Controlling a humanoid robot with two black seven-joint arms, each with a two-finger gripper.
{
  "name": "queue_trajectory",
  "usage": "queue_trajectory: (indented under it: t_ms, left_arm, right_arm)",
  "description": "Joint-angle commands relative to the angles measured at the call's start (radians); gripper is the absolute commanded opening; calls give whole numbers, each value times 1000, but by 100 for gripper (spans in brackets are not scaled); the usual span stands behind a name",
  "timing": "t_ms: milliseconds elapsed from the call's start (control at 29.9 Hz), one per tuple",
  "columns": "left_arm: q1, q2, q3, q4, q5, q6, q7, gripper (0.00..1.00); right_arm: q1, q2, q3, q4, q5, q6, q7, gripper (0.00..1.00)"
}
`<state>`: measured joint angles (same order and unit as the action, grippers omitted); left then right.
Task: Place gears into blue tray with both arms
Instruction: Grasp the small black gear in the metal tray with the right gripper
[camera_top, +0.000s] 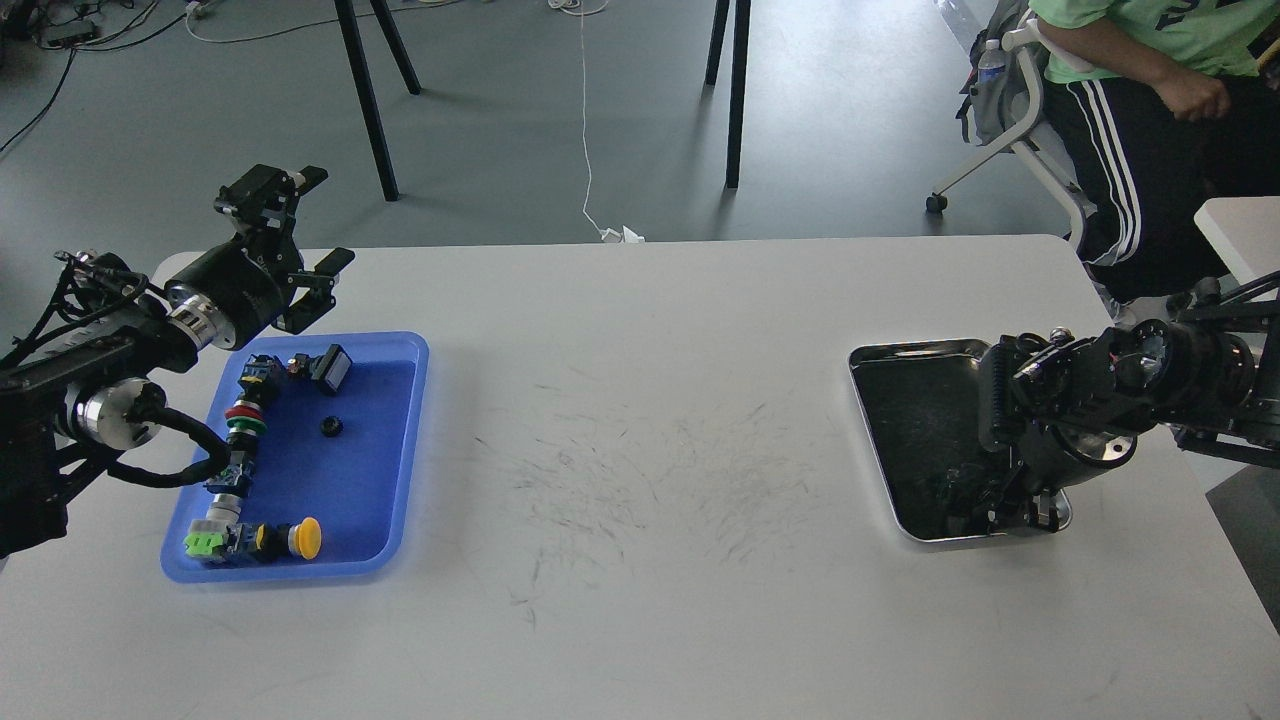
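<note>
In the head view one gear (331, 426) is seen lying flat in the blue tray (410, 450) at the left; the left gripper (300, 240) is held spread above the tray's far edge. The right gripper (1000, 505) is lowered into the silver tray (900, 365) — whether anything is pinched cannot be told, and no second gear can be made out. The gear is judged light, rigid and small — best nipped across its toothed rim.

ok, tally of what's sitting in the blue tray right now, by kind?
Small black toothed gear in the rectangular blue plastic tray: 1
Colourful push-button switches along its left side and near edge: count unclear, they overlap
Total: cannot give one; 1 gear is certain
</note>
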<state>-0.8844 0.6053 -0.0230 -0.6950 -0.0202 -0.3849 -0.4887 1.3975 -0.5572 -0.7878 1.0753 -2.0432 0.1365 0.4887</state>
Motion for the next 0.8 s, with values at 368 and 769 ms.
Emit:
queue_trajectory:
  t_ms: [368,769]
  left_arm:
    - [13,2,2,0,0,0,0,98]
    - [15,4,2,0,2,0,0,98]
  right_arm:
    - [2,-1,-11,-3,20,5,0,68]
    - [6,-1,-33,2,20,3,0,67]
